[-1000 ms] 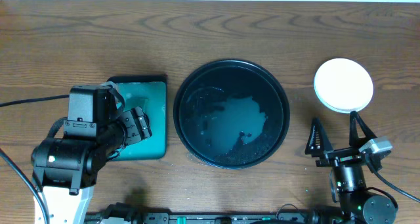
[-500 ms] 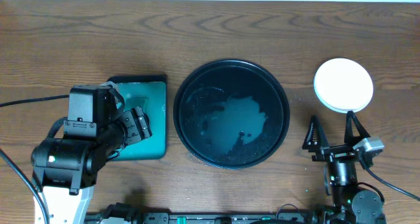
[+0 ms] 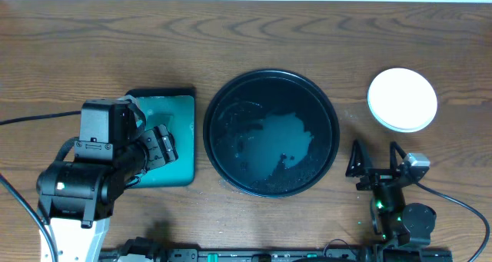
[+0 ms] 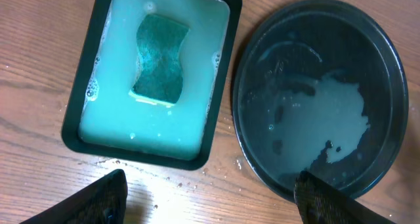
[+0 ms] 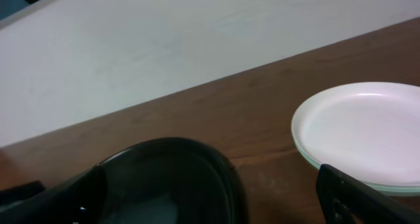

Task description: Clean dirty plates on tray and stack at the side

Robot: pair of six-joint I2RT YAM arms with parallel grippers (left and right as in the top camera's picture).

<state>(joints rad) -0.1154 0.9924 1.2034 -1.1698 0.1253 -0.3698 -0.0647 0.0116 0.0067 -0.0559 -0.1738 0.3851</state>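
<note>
The round black tray (image 3: 330, 124) sits at the table's middle and holds only a pale watery film. It also shows in the left wrist view (image 4: 387, 60) and the right wrist view (image 5: 223, 171). The plates (image 3: 402, 99) lie stacked at the right, white one on top, pale green rims beneath in the right wrist view (image 5: 367, 129). My right gripper (image 3: 377, 164) is open and empty, low near the front edge between tray and stack. My left gripper (image 4: 210, 201) is open and empty over the teal tray.
A teal rectangular tray (image 3: 184, 108) left of the black tray holds milky soapy water and a green sponge (image 4: 159, 56). Water droplets spot the wood in front of it. The white wall lies beyond the table's far edge (image 5: 164, 46).
My right arm has drawn back toward the front edge and shifted left, away from the plate stack. The left arm, the trays and the plates have not moved.
</note>
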